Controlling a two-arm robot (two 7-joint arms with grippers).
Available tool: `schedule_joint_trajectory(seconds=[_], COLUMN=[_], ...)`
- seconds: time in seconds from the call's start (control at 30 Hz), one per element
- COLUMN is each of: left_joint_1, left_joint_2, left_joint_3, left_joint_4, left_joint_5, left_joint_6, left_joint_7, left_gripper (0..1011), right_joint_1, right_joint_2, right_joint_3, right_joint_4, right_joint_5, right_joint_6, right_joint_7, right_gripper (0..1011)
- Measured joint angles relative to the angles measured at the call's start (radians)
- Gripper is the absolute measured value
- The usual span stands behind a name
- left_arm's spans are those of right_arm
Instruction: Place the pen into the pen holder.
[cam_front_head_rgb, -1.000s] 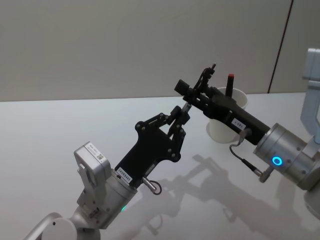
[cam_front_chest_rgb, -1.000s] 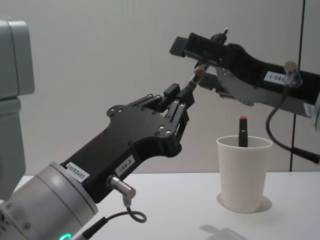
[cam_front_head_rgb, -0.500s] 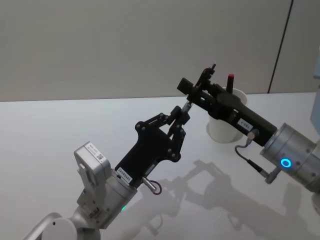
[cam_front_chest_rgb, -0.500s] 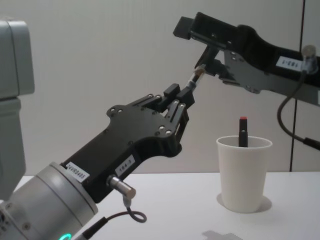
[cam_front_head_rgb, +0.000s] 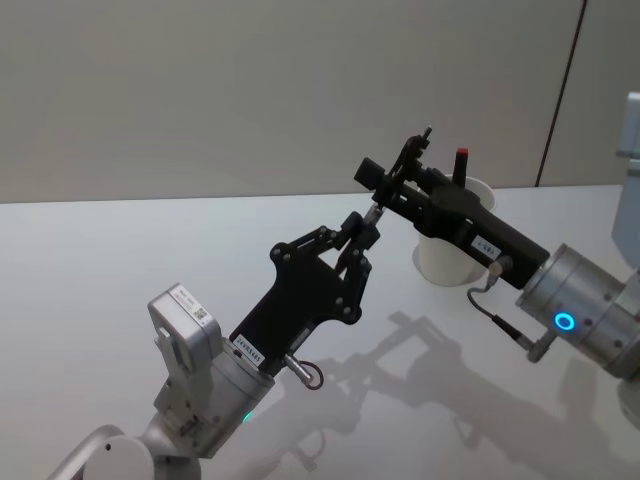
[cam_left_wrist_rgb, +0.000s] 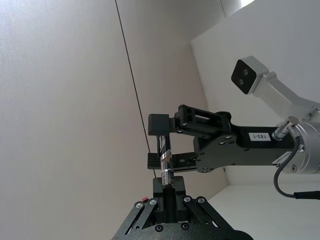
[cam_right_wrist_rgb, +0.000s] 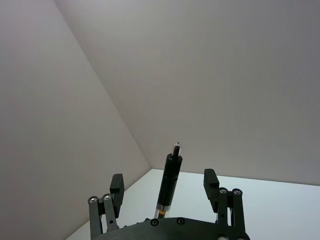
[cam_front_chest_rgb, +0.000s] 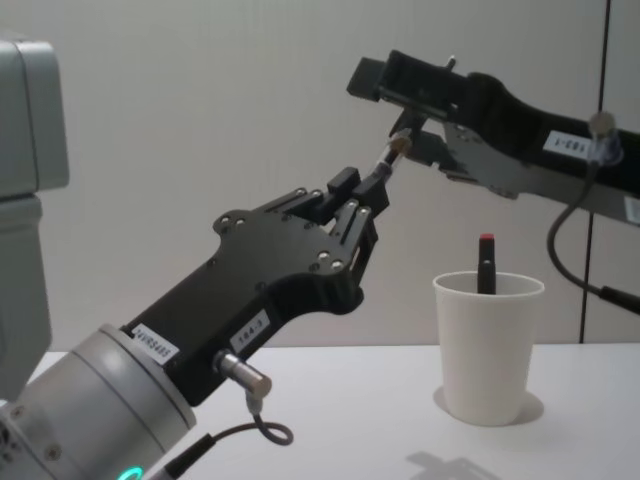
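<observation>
The pen (cam_front_chest_rgb: 390, 158) is clamped by its lower end in your left hand (cam_front_chest_rgb: 365, 190), just above the middle of the chest view. The fingers are pressed together on the barrel. The pen sticks out of the grip tilted up and to the right, raised well above the bench (cam_front_head_rgb: 120, 250).

Your right hand (cam_right_wrist_rgb: 163, 181) reaches in from the right edge of the chest view and meets the pen's free upper end near the top centre. Its fingers (cam_right_wrist_rgb: 210, 179) stand apart, one on each side of the barrel. In the right wrist view you can see a gap between the pen and each finger, so this hand is around the pen without gripping it. In the left wrist view the barrel rises from your left hand in the lower middle and runs across the right hand's two fingertips.

The pen holder (cam_front_chest_rgb: 488, 350) stands upright on the bench at the lower right of the chest view, below your right arm and well apart from the held pen. A red-capped pen (cam_front_chest_rgb: 486, 262) already stands in it, its cap poking above the rim. In the head view the holder sits right of centre, partly hidden behind your right arm.
</observation>
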Motion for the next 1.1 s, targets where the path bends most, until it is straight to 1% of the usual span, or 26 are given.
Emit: schedule_joint_trajectory(seconds=[0.47, 0.97, 1.03, 1.07, 1.1], left_joint_1=[0.000, 0.000, 0.000, 0.000, 0.000], left_joint_2=[0.000, 0.000, 0.000, 0.000, 0.000], left_joint_3=[0.000, 0.000, 0.000, 0.000, 0.000], left_joint_4=[0.000, 0.000, 0.000, 0.000, 0.000], left_joint_5=[0.000, 0.000, 0.000, 0.000, 0.000], left_joint_6=[0.000, 0.000, 0.000, 0.000, 0.000], left_joint_7=[0.000, 0.000, 0.000, 0.000, 0.000], left_gripper=[123, 123, 123, 123, 124], right_joint_1=[0.025, 0.035, 0.036, 0.036, 0.036], right_joint_2=[-0.005, -0.007, -0.007, -0.007, -0.007], right_joint_3=[-0.004, -0.006, -0.006, -0.006, -0.006], right_joint_4=[0.039, 0.053, 0.054, 0.054, 0.055], right_joint_5=[-0.004, -0.001, -0.001, -0.001, -0.001], right_joint_6=[-0.002, -0.003, -0.003, -0.003, -0.003], right_joint_7=[0.030, 0.046, 0.047, 0.047, 0.048], right_gripper=[1001, 1000, 969, 969, 930])
